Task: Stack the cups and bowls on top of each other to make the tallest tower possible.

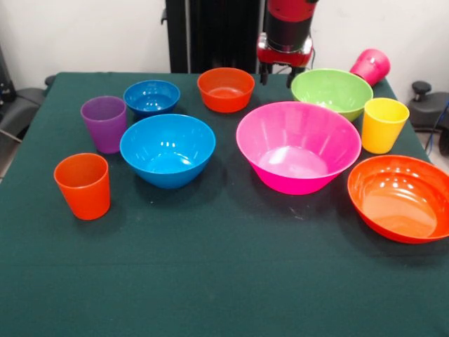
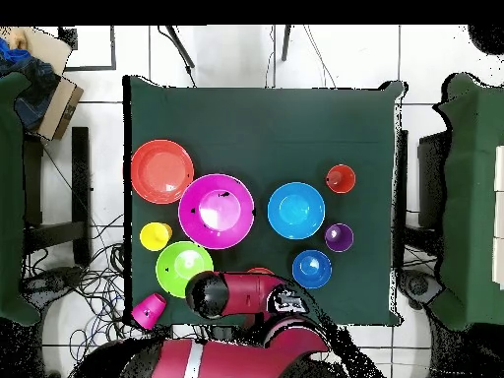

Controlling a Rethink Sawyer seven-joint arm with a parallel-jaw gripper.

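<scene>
- Hovering at the tabletop's (image 1: 210, 281) robot-side edge, the tool (image 1: 278, 76) hangs between the small orange bowl (image 1: 225, 89) and the lime green bowl (image 1: 331, 93).
- Fingers fully open, holding nothing.
- All pieces lie unstacked.

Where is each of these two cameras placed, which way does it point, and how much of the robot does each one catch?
Front view: sits across the table, facing the robot; shows the red and black arm's lower end and gripper coming down at top.
Overhead view: hangs above, looking straight down; shows the arm reaching in from the bottom edge.
Shared: both show the pink bowl, the other bowls and the cups, with directions turned half round between them.
</scene>
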